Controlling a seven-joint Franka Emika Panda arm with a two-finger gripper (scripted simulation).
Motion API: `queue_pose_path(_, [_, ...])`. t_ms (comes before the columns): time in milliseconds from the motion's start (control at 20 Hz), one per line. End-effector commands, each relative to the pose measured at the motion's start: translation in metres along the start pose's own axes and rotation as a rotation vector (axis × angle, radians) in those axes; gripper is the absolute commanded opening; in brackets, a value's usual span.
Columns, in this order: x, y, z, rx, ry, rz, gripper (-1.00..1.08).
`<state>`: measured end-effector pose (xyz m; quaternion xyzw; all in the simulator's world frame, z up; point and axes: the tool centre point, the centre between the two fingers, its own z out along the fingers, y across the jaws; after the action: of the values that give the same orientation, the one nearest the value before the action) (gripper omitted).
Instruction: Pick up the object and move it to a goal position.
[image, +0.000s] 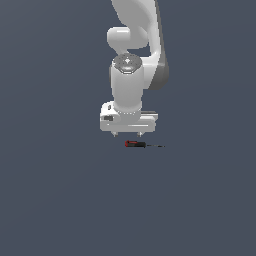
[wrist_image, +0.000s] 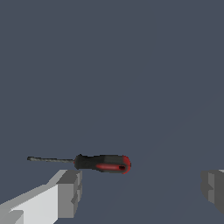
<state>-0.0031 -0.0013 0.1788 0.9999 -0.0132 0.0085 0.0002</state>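
Note:
The object (image: 136, 144) is a tiny screwdriver-like tool with a red-and-black handle and a thin dark shaft, lying flat on the dark grey floor. In the exterior view its shaft points toward that view's right. My white gripper (image: 127, 134) hangs just above and slightly behind it, jaws spread wide and empty. In the wrist view the object (wrist_image: 103, 163) lies ahead of the gripper (wrist_image: 141, 188), closer to one grey fingertip (wrist_image: 70, 190) than to the other fingertip (wrist_image: 213, 188), and not between them.
A plain dark grey floor (image: 60, 200) surrounds the tool on all sides. The white arm (image: 132, 55) rises above the gripper toward the top of the exterior view. No other objects or marker show.

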Motion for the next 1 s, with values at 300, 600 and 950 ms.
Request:
queue_pose_path(300, [0.000,0.002,0.005,-0.010,-0.001,-0.032,1.00])
queue_pose_path(600, [0.000,0.003,0.008,-0.016,-0.001,-0.044,1.00])
queue_pose_path(950, [-0.001,0.001,0.011,-0.017,-0.003,-0.088,1.00])
